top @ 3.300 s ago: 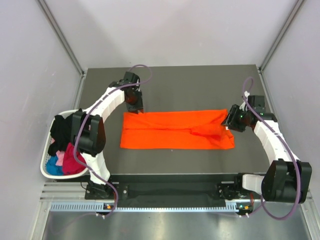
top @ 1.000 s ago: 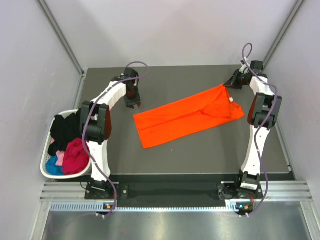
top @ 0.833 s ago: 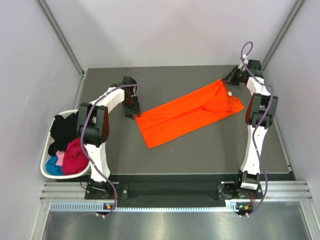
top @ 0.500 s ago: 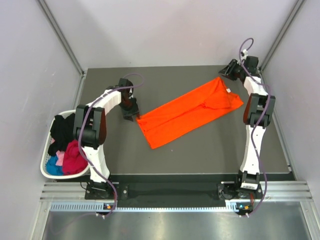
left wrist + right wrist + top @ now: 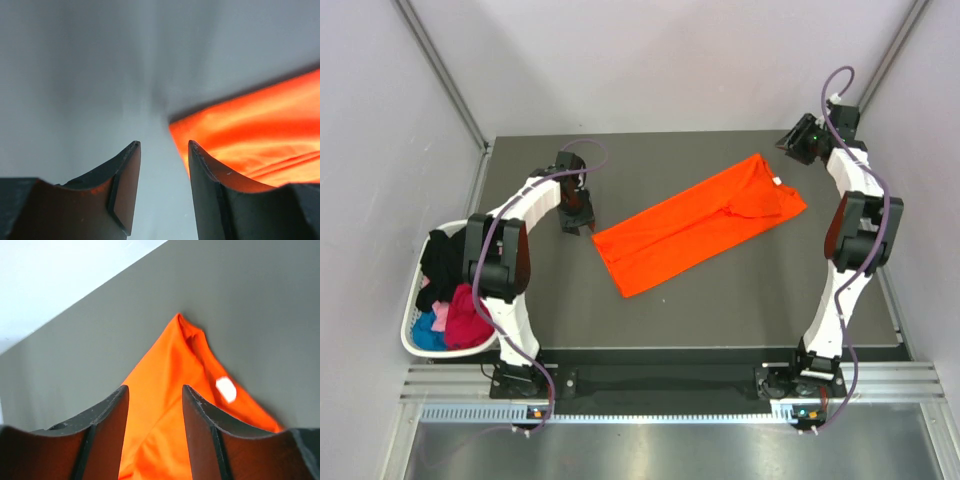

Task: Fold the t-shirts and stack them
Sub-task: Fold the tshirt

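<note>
The orange t-shirt (image 5: 698, 222) lies folded into a long strip, slanting across the dark table from lower left to upper right, its white neck label (image 5: 777, 182) near the right end. My left gripper (image 5: 573, 226) is open and empty, just left of the strip's left corner (image 5: 240, 135). My right gripper (image 5: 794, 148) is open and empty above the far right corner of the tee (image 5: 175, 390), with the label (image 5: 226, 388) showing beside it. More t-shirts, black (image 5: 444, 262), magenta (image 5: 466, 318) and blue (image 5: 428, 330), sit in the basket.
A white laundry basket (image 5: 410, 343) hangs off the table's left edge. Grey walls close in the table on three sides. The table's near edge (image 5: 670, 352) runs in front of the arm bases.
The right gripper dragged the tee's right end to the far right, turning the strip slantwise, then let go and lifted away. The left gripper moved down to the strip's left corner.
</note>
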Available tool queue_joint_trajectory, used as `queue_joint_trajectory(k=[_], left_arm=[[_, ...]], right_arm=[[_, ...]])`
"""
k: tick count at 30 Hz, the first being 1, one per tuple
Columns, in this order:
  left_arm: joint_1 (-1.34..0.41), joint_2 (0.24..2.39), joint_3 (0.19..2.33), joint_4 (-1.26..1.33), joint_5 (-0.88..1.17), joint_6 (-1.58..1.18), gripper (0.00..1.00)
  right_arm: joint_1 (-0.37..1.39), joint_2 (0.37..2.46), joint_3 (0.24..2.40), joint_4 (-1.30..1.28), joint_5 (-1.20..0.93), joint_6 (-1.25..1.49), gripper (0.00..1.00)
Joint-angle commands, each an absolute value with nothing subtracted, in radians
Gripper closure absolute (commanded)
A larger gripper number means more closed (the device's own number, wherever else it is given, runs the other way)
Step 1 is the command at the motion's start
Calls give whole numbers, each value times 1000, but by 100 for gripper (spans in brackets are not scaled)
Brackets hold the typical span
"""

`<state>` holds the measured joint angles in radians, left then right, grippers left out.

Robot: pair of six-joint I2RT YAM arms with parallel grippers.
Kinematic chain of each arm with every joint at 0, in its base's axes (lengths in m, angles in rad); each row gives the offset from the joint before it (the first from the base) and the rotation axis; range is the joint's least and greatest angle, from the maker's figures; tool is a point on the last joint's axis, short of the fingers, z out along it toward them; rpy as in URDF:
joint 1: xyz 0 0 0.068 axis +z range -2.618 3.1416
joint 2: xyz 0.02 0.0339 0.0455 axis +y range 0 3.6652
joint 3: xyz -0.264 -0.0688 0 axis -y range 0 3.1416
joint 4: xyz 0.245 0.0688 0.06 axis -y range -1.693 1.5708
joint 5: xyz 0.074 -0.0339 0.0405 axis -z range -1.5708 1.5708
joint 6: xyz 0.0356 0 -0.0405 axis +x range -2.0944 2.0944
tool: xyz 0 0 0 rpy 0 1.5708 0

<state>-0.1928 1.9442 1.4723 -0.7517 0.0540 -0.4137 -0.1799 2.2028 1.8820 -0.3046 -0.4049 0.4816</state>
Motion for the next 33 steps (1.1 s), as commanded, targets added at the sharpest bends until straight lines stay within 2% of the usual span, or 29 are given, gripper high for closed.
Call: queue_joint_trajectory(k=[1,3,7,9,12,16,19,25,33], left_arm=[[-227,1770,1428,-758,-77,-442,52],[-227,1727,1401,-735,-69,-439,51],[-225,1747,1420,-703,61,-408,52],[-224,1788,1442,-696,128,-387,52],[-224,1847,1515,-756,163,-350,54],[-221,1856,1565,-824,27,-380,56],[-210,1819,1559,-821,9,-417,56],[-195,1755,1499,-750,64,-440,55],[-193,1763,1486,-773,81,-439,56]], right_arm=[[-178,2053,1780,-334,-322,554,53],[-163,1984,1683,-386,-263,606,52],[-78,1826,1436,-400,-193,742,60],[-8,1726,1285,-396,-167,835,60],[153,1586,1079,-345,-129,981,59],[419,1454,882,-217,-57,1199,57],[602,1416,828,-219,50,1383,56],[834,1483,850,-253,152,1707,56],[983,1623,988,-288,236,1888,57]])
